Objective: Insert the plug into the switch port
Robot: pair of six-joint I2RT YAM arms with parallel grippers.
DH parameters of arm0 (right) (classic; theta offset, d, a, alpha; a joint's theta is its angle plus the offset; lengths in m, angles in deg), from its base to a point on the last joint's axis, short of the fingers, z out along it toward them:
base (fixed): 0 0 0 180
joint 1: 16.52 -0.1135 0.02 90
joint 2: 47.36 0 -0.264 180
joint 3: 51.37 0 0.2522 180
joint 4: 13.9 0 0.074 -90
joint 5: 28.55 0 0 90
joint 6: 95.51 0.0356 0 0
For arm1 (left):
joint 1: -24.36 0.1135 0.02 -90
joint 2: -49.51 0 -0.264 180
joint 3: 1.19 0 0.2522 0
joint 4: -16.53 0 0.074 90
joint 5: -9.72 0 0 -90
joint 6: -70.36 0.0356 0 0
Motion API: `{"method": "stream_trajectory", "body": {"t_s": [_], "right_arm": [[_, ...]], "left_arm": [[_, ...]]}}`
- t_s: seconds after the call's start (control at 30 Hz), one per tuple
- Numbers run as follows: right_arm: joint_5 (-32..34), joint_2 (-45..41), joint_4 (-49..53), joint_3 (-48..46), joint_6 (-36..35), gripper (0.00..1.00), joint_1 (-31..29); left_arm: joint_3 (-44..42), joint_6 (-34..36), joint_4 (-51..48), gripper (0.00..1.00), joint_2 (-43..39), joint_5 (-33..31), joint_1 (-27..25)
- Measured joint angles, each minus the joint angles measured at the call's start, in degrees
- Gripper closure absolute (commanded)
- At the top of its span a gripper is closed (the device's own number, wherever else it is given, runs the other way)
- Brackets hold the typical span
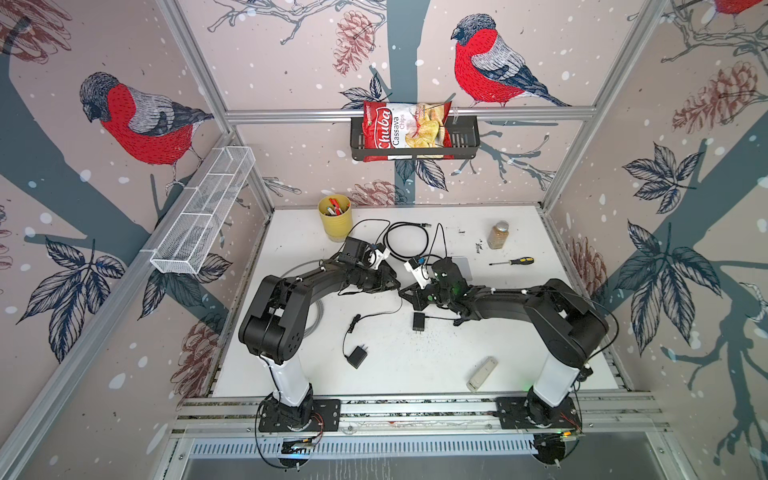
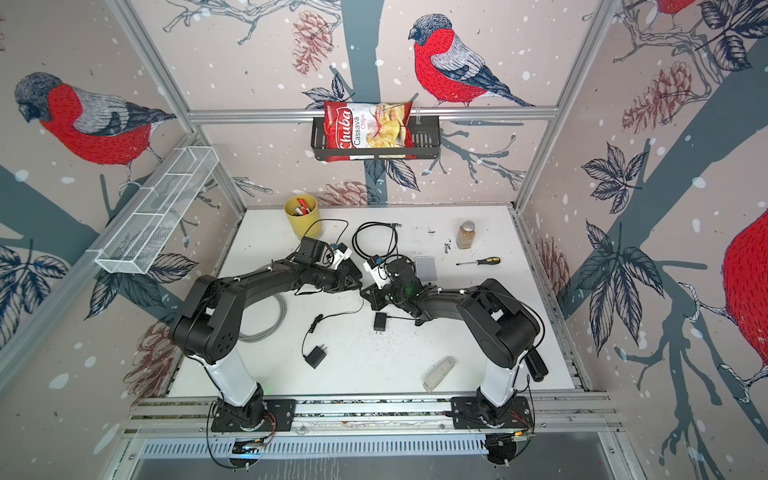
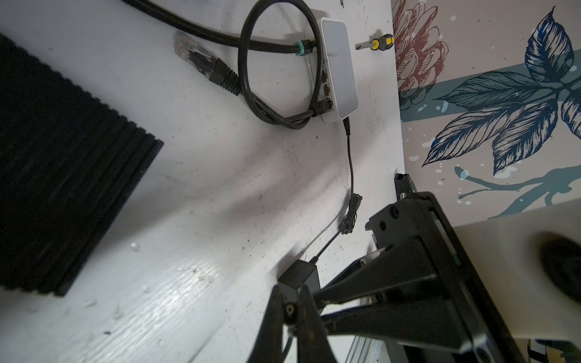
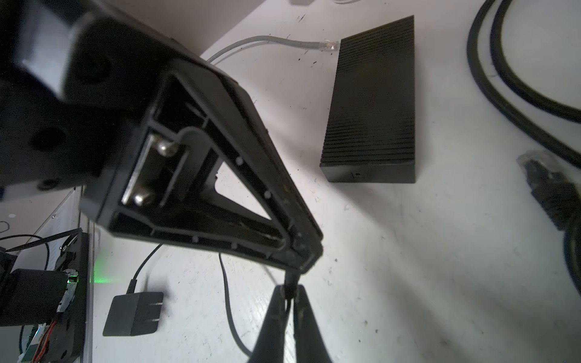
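Observation:
My two grippers meet tip to tip over the middle of the table in both top views, the left gripper (image 1: 396, 286) (image 2: 360, 285) against the right gripper (image 1: 404, 292) (image 2: 365, 291). In the left wrist view my left gripper (image 3: 290, 309) is shut on a small black barrel plug (image 3: 289, 311), its gold-centred end facing the camera. In the right wrist view my right gripper (image 4: 288, 294) is shut on the same plug's black sleeve (image 4: 290, 284). A thin cable runs to a black adapter (image 1: 356, 356). The white switch (image 3: 338, 66) (image 2: 426, 268) lies behind, with cables plugged in.
A black ribbed box (image 4: 371, 103) lies under the left arm. A second adapter (image 1: 419, 322) is wired to the white switch. Looped black cable (image 1: 407, 241), yellow cup (image 1: 335, 216), bottle (image 1: 498, 235), screwdriver (image 1: 513, 262), grey bar (image 1: 482, 373) and grey cable (image 2: 270, 320) are around.

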Motion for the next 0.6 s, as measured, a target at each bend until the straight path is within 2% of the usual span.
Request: {"method": "stream_trajectory", "body": {"t_s": [0.2, 0.3, 0.37, 0.5, 0.6], "right_arm": [[0.0, 0.0, -0.4, -0.1, 0.2, 0.96, 0.0], [-0.3, 0.0, -0.4, 0.0, 0.2, 0.96, -0.2], [-0.3, 0.0, -0.3, 0.3, 0.0, 0.96, -0.2], [-0.3, 0.2, -0.3, 0.3, -0.1, 0.95, -0.2], [-0.2, 0.2, -0.2, 0.3, -0.1, 0.92, -0.2]], "left_arm": [[-0.1, -0.2, 0.2, 0.84, -0.2, -0.8, 0.2], [-0.1, -0.2, 0.2, 0.8, -0.2, -0.8, 0.5], [-0.1, -0.2, 0.2, 0.79, -0.5, -0.9, 0.9], [-0.1, -0.2, 0.2, 0.9, -1.0, -1.6, 1.5], [0.0, -0.2, 0.2, 0.87, -1.0, -1.9, 1.5]]}}
